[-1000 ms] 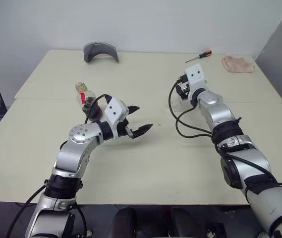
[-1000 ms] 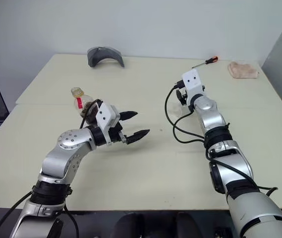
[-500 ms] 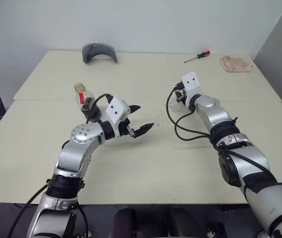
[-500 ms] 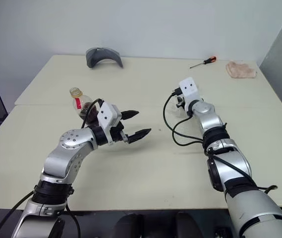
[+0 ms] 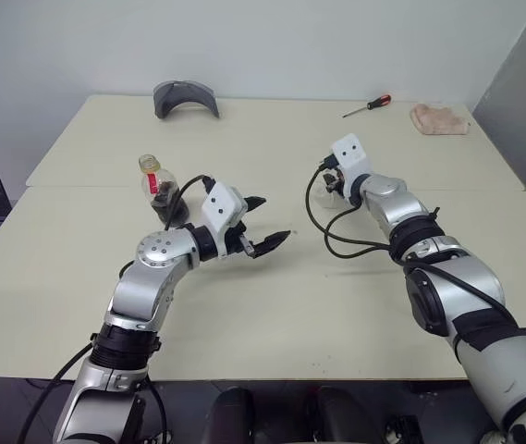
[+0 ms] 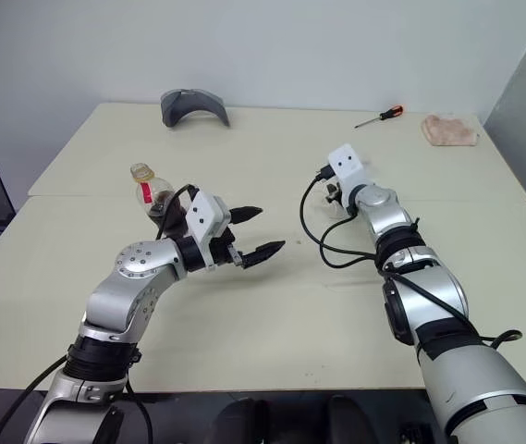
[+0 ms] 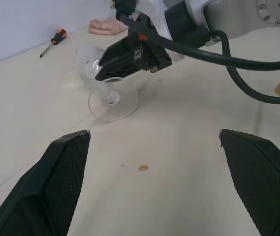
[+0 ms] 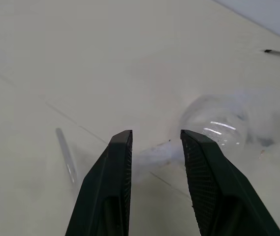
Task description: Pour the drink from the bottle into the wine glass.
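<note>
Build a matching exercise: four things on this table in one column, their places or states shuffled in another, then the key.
1. bottle
2. wine glass
3. screwdriver
4. left claw

A. open, holding nothing
B. far edge, beside a pink cloth
C. stem between the right claw's fingers
D. upright behind the left arm

Pairs: 1-D, 2-C, 3-B, 4-A

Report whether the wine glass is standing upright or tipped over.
Tipped over: the wine glass lies on its side on the table, with the right gripper at its stem.

Upright bottle (image 5: 158, 188) (dark drink (image 5: 172, 214) low inside), tilted wine glass (image 7: 100, 73) well apart.
</note>
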